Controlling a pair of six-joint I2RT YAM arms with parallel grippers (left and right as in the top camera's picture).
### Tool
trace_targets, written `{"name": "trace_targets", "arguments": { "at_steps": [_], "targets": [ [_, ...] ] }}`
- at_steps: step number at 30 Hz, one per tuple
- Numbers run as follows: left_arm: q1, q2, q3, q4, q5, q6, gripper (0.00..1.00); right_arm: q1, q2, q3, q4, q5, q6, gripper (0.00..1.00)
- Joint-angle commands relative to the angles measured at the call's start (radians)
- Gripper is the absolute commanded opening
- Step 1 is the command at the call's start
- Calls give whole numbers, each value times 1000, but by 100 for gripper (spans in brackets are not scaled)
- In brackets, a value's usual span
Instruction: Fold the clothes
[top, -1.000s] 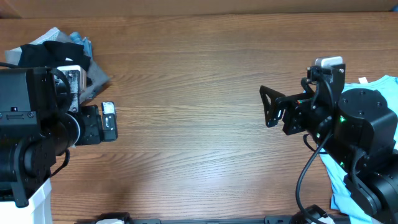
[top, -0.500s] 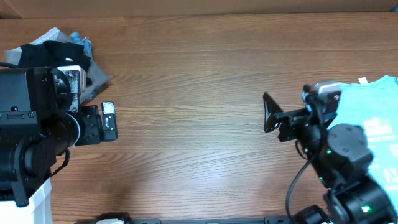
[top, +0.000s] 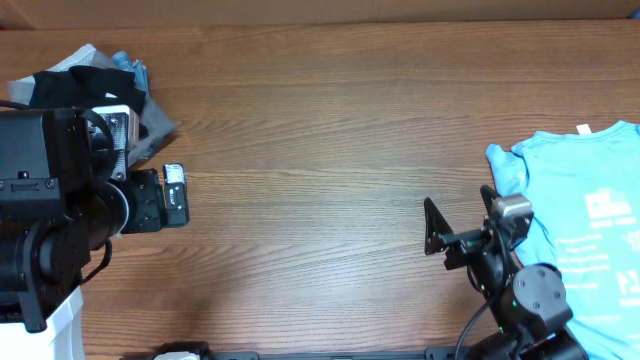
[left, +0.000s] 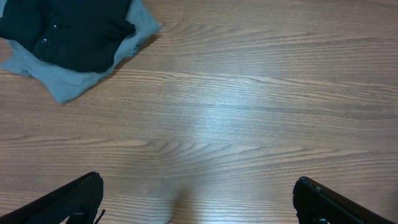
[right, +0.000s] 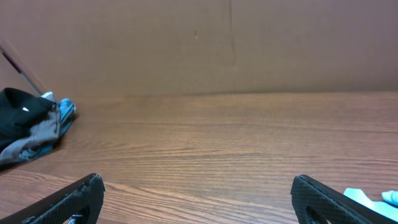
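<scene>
A light blue T-shirt (top: 585, 215) with white print lies spread at the table's right edge; a small corner of it shows in the right wrist view (right: 373, 198). A pile of dark, grey and blue clothes (top: 95, 85) lies at the far left, and also shows in the left wrist view (left: 74, 37) and the right wrist view (right: 28, 124). My left gripper (left: 199, 199) is open and empty over bare wood, near the pile. My right gripper (right: 199, 199) is open and empty, well above the table near the front edge, left of the T-shirt; it appears in the overhead view (top: 435, 228).
The wooden table (top: 320, 150) runs between the pile and the T-shirt. A brown cardboard wall (right: 199, 43) stands behind the table's far edge. The left arm's bulky base (top: 50, 210) sits at the front left.
My right arm has pulled back toward the front edge, uncovering the blue T-shirt it was over. The left arm has not moved.
</scene>
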Motion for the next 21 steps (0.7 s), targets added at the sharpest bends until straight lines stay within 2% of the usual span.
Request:
{"name": "trace_targets", "arguments": {
  "at_steps": [1, 8, 13, 21],
  "targets": [
    [-7, 3, 2, 2, -7, -18, 100, -3, -101, -53, 7, 10, -3, 100],
    [-7, 4, 2, 2, -7, -18, 100, -3, -294, -111, 7, 12, -4, 100],
    [-7, 4, 2, 2, -7, -18, 100, -3, -294, -131, 42, 21, -4, 100],
    [-7, 7, 2, 2, -6, -18, 100, -3, -294, -287, 264, 56, -2, 100]
  ]
}}
